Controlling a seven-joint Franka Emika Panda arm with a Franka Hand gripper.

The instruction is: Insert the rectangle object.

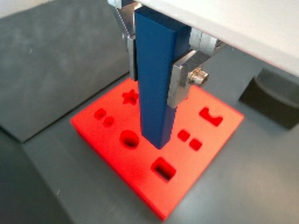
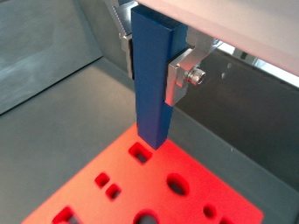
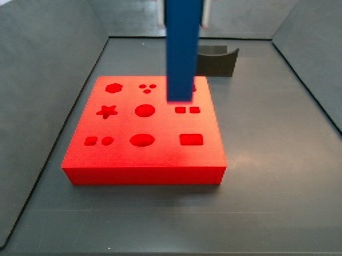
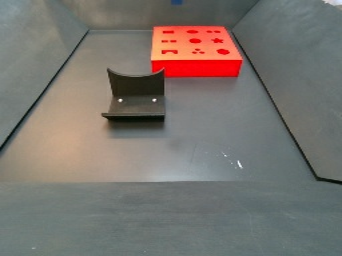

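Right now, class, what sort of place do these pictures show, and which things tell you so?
Probably a robot test bench for peg insertion. Grey walls enclose a dark floor; a red block with shaped holes lies on it; the claw holds the blue bar upright above the block. A dark curved holder stands apart.

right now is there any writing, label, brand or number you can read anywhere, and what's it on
None: no readable text shows in any view.
The red block bears only shaped holes, no letters or numbers.
The blue bar, held upright in the gripper above the red block, is plain.
The dark grey curved holder and the floor carry no marks that can be read.
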